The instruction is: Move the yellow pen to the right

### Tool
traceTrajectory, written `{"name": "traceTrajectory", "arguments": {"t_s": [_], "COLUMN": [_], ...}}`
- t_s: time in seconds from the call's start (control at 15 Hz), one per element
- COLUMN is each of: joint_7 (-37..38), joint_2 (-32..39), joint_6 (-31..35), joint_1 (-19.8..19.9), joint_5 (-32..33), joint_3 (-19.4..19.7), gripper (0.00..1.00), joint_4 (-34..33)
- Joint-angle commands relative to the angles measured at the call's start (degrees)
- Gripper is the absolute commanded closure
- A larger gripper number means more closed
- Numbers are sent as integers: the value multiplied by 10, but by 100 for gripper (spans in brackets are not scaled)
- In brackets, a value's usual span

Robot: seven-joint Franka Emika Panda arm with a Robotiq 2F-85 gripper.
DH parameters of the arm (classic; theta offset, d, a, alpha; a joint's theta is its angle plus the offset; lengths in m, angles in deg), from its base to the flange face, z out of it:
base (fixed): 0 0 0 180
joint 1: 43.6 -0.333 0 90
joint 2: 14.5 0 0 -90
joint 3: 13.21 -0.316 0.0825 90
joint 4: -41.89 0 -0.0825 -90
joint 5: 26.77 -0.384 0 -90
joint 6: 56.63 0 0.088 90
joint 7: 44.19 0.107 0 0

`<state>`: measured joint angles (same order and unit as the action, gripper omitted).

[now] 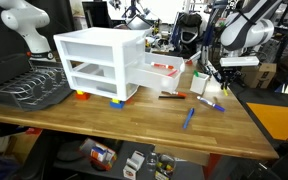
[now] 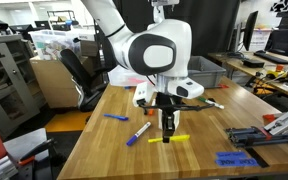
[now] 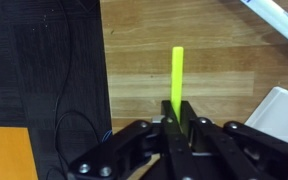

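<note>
The yellow pen (image 3: 177, 70) is thin and all yellow. In the wrist view it sticks out straight ahead from between my fingers over the wooden table. My gripper (image 3: 177, 108) is shut on its middle. In an exterior view the gripper (image 2: 168, 128) points straight down at the table's near middle, with the pen (image 2: 174, 139) lying level at the fingertips, at or just above the wood. In an exterior view the gripper (image 1: 216, 80) is over the table, away from the drawer unit.
A blue pen (image 1: 188, 118) (image 2: 115, 117) and a purple-and-white marker (image 1: 211, 102) (image 2: 137, 133) lie on the table. The white drawer unit (image 1: 99, 62) has one drawer open; a black dish rack (image 1: 29, 88) stands beside it. The table edge (image 3: 102, 60) runs close by, with a black floor beyond it.
</note>
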<state>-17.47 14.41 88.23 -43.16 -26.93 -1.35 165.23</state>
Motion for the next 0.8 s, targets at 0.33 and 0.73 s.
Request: {"name": "traceTrajectory", "arguments": {"t_s": [0.33,0.73], "joint_7": [5,-10], "joint_2": [47,35], "joint_6": [-37,-34], "joint_1": [-2,6], "joint_5": [-13,-35], "joint_3": [-1,-13], "gripper": [62,24], "joint_4": [-47,-36]}}
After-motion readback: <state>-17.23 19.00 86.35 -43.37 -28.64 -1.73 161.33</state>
